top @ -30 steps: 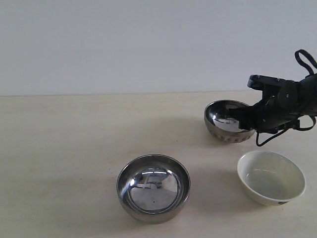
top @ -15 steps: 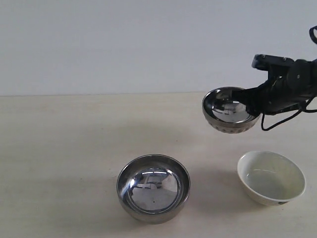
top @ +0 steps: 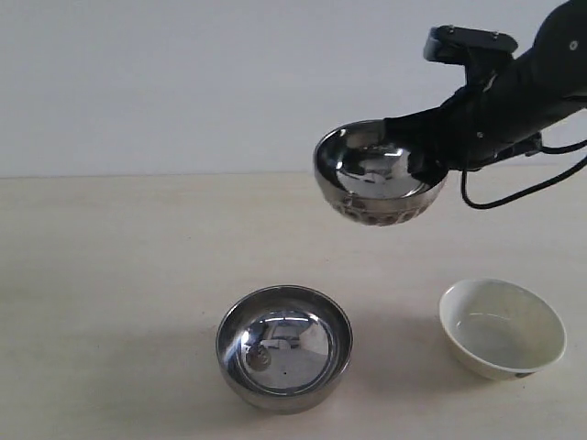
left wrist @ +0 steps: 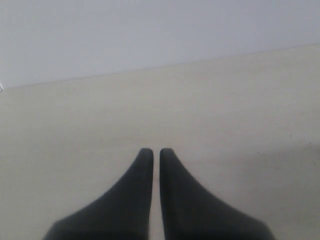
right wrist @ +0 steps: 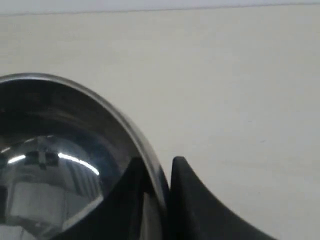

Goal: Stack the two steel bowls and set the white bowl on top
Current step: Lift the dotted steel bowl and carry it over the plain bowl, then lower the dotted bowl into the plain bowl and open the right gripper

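Note:
The dimpled steel bowl (top: 379, 174) hangs in the air, tilted slightly, with my right gripper (top: 424, 163) shut on its right rim. In the right wrist view its rim (right wrist: 120, 120) runs between the two fingers, one inside the bowl and one outside, and my right gripper (right wrist: 157, 167) pinches it. The smooth steel bowl (top: 284, 346) rests on the table, below and left of the lifted one. The white bowl (top: 502, 327) sits at the right front. My left gripper (left wrist: 156, 152) is shut on nothing above bare table; the exterior view does not show it.
A pale wooden table (top: 110, 275) meets a plain white wall (top: 183, 82) at the back. A black cable (top: 514, 192) loops under the right arm.
The right arm has lifted the dimpled steel bowl off the table and carried it up and leftward, toward the space above the smooth steel bowl. The other bowls have not moved.

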You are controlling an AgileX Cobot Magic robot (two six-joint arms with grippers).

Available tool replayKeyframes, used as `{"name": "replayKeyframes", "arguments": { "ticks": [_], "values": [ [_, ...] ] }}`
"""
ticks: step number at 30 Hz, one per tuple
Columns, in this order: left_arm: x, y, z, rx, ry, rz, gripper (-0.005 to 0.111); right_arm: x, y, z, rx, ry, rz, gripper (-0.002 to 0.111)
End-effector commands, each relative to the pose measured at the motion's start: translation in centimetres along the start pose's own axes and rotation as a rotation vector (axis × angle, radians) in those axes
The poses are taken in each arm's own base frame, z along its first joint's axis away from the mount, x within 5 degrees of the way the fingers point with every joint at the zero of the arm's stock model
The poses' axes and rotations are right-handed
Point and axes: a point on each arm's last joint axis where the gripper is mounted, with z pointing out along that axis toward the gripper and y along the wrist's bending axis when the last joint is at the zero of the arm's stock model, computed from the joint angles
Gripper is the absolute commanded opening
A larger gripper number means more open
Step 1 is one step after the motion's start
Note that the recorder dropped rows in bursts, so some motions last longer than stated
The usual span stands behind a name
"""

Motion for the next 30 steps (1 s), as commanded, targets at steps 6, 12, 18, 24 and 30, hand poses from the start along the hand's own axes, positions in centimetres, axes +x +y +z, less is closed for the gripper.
{"name": "replayKeyframes", "arguments": {
  "ticks": [6,12,18,24,30],
  "values": [
    [0.1,0.0,0.0,0.002,0.002,-0.006,0.004,6.4,6.4,1.3,-0.144,0.103,-0.027,0.0],
    [0.1,0.0,0.0,0.002,0.002,-0.006,0.004,10.2,8.0,2.3,-0.162,0.16,-0.087,0.0],
    [0.1,0.0,0.0,0.002,0.002,-0.006,0.004,11.0,7.9,3.3,-0.151,0.17,-0.083,0.0],
    [0.1,0.0,0.0,0.002,0.002,-0.006,0.004,11.5,7.9,3.8,-0.147,0.2,-0.087,0.0],
    [0.1,0.0,0.0,0.002,0.002,-0.006,0.004,12.4,8.1,5.0,-0.141,0.217,-0.109,0.0]
  ]
}}
